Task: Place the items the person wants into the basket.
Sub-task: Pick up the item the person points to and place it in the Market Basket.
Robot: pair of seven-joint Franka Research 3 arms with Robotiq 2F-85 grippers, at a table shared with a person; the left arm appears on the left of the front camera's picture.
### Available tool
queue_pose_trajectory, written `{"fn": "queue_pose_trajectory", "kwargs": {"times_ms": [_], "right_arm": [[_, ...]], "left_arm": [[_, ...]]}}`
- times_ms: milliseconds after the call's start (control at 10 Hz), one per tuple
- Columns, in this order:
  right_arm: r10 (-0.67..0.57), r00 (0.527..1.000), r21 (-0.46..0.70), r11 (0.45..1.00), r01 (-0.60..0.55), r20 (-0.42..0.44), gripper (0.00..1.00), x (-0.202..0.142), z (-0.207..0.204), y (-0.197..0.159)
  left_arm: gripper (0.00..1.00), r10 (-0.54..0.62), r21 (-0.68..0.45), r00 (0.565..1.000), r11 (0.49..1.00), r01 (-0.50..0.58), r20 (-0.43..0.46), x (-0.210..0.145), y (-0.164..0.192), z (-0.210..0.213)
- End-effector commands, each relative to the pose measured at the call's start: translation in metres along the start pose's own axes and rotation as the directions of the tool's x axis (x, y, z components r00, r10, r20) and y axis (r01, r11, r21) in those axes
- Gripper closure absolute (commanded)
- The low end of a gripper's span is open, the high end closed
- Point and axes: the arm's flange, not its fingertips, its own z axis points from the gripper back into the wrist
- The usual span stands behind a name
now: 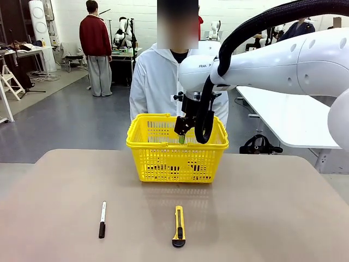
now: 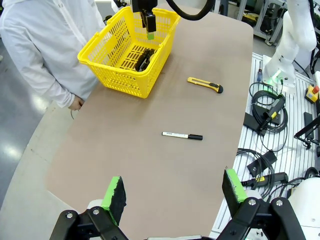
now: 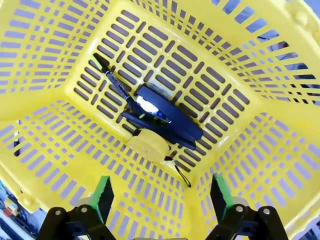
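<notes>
Now your right gripper [image 3: 161, 197] hangs open over the basket [image 1: 143, 164], holding nothing.
Look down its wrist view: the tape measure [image 3: 146, 145] and the pen [image 3: 114, 83] lie on the basket floor, beside a flat black object [image 3: 167, 117]. Your left gripper [image 2: 176, 192] is also spread wide, empty, above the table [image 2: 150, 165]; marker [image 1: 102, 219] and utility knife [image 1: 178, 226] rest there.

A grey, glossy floor [image 1: 71, 117] spreads behind the tan table [image 1: 262, 218]. White walls [image 1: 68, 13] close the far end. A white worktable [image 1: 289, 117] stands at the right, a cluttered desk [image 1: 24, 54] at the far left, and a tall white appliance [image 1: 39, 27] beside it.
</notes>
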Motion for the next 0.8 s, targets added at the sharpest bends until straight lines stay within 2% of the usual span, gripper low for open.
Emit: {"fn": "queue_pose_trajectory", "kwargs": {"times_ms": [0, 200, 500, 700], "right_arm": [[0.024, 1.0, -0.023, 0.999, -0.024, -0.009, 0.0, -0.001, 0.012, -0.001], [-0.058, 0.998, -0.029, 0.998, 0.058, 0.013, 0.0, -0.045, 0.068, 0.012], [-0.186, 0.978, -0.1, 0.976, 0.195, 0.094, 0.0, -0.182, 0.163, 0.051], [-0.236, 0.96, -0.134, 0.957, 0.257, 0.153, 0.0, -0.269, 0.176, 0.064]], "left_arm": [[0.0, -0.023, -0.007, 1.0, 1.0, 0.023, 0.014, -0.002, 0.0, 0.001], [0.0, -0.023, -0.007, 1.0, 1.0, 0.023, 0.014, -0.002, 0.0, 0.001], [0.0, -0.023, -0.007, 1.0, 1.0, 0.023, 0.014, -0.002, 0.0, 0.001], [0.0, -0.023, -0.007, 1.0, 1.0, 0.023, 0.014, -0.002, 0.0, 0.001]]}}
